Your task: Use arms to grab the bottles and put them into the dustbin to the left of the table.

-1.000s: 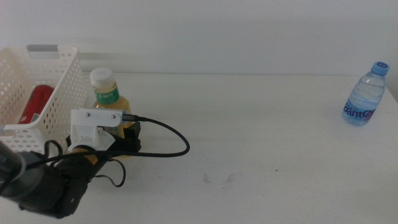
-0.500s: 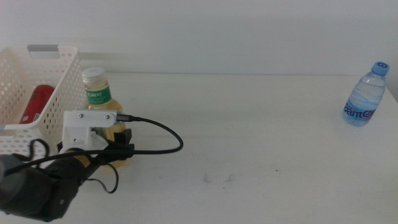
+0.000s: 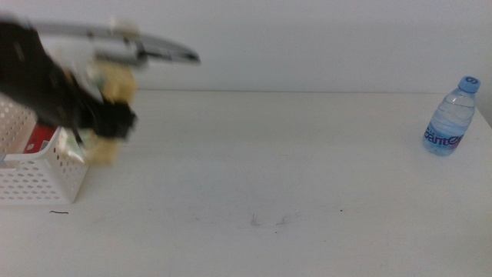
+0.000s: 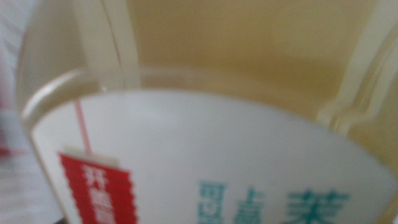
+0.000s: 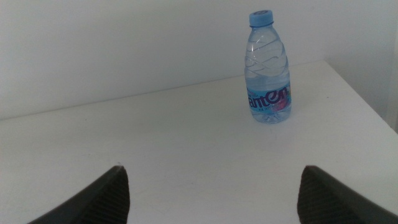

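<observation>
While the water bottle [image 3: 448, 119] waits at three o'clock, the left gripper [image 3: 108, 123], clamped on the tea bottle [image 4: 205, 124], has swung up beside the basket [image 3: 38, 173]; the right gripper [image 5: 211, 190] idles, jaws apart.

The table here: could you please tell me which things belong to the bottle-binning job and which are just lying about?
Job:
- tea bottle, held by the left gripper beside the dustbin
- red can, inside the dustbin
- water bottle
- right gripper, open

Lying about:
- nothing else on the table

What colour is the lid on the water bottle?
Blue. The water bottle has a light blue cap, clearest in the right wrist view.
</observation>
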Robot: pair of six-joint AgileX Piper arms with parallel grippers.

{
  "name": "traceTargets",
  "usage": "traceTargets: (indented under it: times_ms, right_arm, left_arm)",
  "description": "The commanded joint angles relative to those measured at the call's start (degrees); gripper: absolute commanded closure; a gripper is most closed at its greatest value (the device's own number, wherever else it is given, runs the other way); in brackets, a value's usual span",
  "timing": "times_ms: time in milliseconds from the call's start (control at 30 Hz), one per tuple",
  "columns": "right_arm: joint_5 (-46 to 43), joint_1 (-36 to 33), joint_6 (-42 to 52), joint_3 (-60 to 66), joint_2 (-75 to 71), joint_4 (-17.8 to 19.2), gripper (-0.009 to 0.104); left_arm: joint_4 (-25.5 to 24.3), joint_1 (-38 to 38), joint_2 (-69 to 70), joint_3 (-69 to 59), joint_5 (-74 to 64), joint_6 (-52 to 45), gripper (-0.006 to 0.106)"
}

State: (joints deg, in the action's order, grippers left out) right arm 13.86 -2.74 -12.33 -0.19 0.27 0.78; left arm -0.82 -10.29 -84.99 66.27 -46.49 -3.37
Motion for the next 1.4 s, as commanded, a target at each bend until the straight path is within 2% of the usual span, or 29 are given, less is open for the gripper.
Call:
traceTargets:
  times_ms: [0,133,200,333,467,567,633,733,867,1067,1267,1367]
  right_arm:
    - [-0.56,0.45,0.16,0.19,-0.27,0.27,0.025]
    - [-0.56,0.45,0.16,0.19,-0.27,0.27,0.025]
    - [-0.56,0.45,0.16,0.19,-0.27,0.27,0.025]
    - [-0.56,0.45,0.16,0.19,-0.27,0.27,0.025]
    - [-0.56,0.45,0.16,0.19,-0.27,0.27,0.025]
    - [-0.56,0.45,0.16,0.19,-0.27,0.27,0.025]
    - [-0.56,0.45,0.16,0.19,-0.27,0.27,0.025]
    - [-0.56,0.45,0.16,0.19,-0.27,0.27,0.025]
    - [-0.56,0.45,0.16,0.19,-0.27,0.27,0.025]
    - [-0.56,0.45,0.16,0.19,-0.27,0.27,0.025]
    - [-0.56,0.45,0.16,0.19,-0.27,0.27,0.025]
    - [-0.56,0.45,0.16,0.19,-0.27,0.27,0.025]
  left_arm:
    - [-1.12,3.67,-1.49,10.91,-8.77,-5.12,0.102]
    - [-6.06,11.04,-7.21,25.6,-21.24,-5.8,0.102]
    - [-5.63,14.86,-10.33,30.23,-22.7,-8.17,0.102]
    - [-3.23,19.84,-16.39,33.07,-22.95,-10.55,0.102]
    - [-3.0,21.8,-22.59,33.07,-21.64,-11.75,0.102]
    - [-3.75,21.8,-26.47,33.07,-20.58,-12.49,0.096]
    - [-3.24,21.8,-28.88,33.07,-19.42,-12.85,0.086]
    - [-1.71,21.8,-31.38,33.07,-18.81,-13.24,0.058]
    - [-2.13,21.8,-31.73,33.34,-18.93,-11.87,0.006]
    - [-0.75,21.8,-24.14,33.46,-22.37,-5.28,0.007]
    - [7.77,21.69,-8.45,23.65,-20.55,-5.81,0.007]
    - [13.79,21.69,2.4,15.5,-15.86,-10.72,0.007]
